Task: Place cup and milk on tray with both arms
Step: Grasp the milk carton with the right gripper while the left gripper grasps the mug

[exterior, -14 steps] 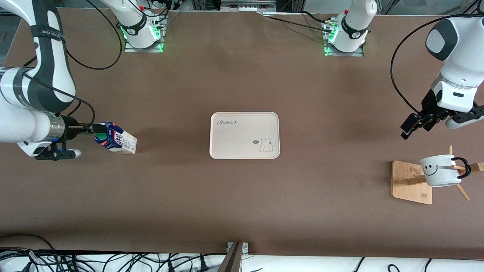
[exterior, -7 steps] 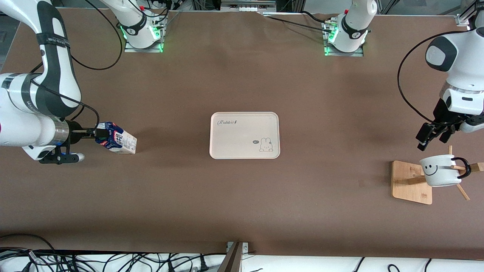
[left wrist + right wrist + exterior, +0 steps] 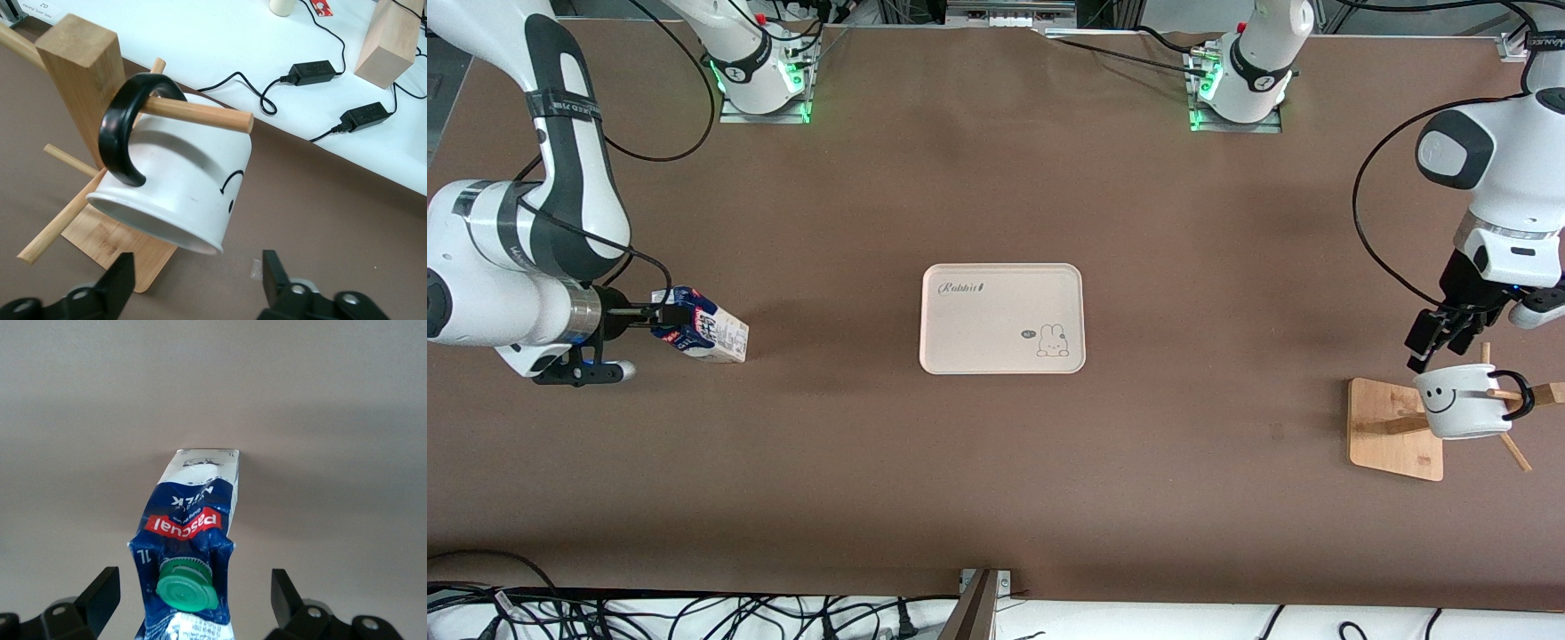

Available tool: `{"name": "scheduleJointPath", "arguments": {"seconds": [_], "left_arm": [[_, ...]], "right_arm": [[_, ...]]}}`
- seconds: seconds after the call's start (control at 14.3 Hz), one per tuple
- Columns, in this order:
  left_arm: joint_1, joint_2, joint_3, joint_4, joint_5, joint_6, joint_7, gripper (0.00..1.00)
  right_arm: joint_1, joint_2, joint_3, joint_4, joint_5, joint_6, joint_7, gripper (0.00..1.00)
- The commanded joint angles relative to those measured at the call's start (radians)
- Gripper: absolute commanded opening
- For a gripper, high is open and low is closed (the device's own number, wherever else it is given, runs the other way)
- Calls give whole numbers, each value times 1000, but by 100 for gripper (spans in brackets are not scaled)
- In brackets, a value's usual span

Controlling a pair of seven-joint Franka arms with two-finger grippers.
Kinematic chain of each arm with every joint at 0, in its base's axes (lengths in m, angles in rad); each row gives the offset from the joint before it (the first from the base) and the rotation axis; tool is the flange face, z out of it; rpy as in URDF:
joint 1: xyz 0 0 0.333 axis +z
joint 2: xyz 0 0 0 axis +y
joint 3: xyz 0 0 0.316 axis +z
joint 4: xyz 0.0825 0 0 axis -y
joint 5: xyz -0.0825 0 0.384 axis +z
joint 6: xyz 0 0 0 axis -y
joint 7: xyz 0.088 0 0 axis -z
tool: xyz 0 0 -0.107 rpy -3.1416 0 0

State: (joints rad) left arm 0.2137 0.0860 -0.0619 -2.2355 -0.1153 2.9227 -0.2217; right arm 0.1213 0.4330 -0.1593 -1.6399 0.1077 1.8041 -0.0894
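Around milk (image 3: 190, 540), right gripper (image 3: 193, 600) open.

A: Catalogue my items' colours.
B: My cup (image 3: 180, 193): white, black smiley, black handle. My milk (image 3: 190, 553): dark blue, green cap, red band. My tray (image 3: 1002, 317): cream, bunny drawing. Table (image 3: 996, 462): brown.

White smiley cup (image 3: 1458, 404) hangs on a peg, milk (image 3: 703, 331) stands upright, beige tray (image 3: 960, 356) lies between.
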Motion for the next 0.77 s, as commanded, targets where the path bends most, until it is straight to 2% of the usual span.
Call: {"name": "scheduleJointPath", "arguments": {"seconds": [0.0, 0.28, 0.42, 0.49, 0.56, 0.7], "left_arm": [[3, 40, -9, 43, -64, 7, 28, 48], [3, 46, -9, 54, -67, 6, 25, 15], [4, 44, -9, 53, -69, 6, 25, 11], [3, 44, -10, 54, -72, 6, 27, 3], [-2, 41, -10, 59, -72, 3, 28, 0], [-5, 38, -19, 85, -69, -28, 28, 0]], "right_arm": [[0, -20, 3, -52, 6, 35, -9, 100], [11, -30, 9, -73, 6, 43, -9, 100], [15, -43, 11, -81, 7, 32, -7, 100], [15, -49, 12, -87, 7, 31, -7, 89], [15, -51, 15, -95, 7, 32, -9, 77], [15, -50, 17, -98, 7, 34, -9, 56]]}}
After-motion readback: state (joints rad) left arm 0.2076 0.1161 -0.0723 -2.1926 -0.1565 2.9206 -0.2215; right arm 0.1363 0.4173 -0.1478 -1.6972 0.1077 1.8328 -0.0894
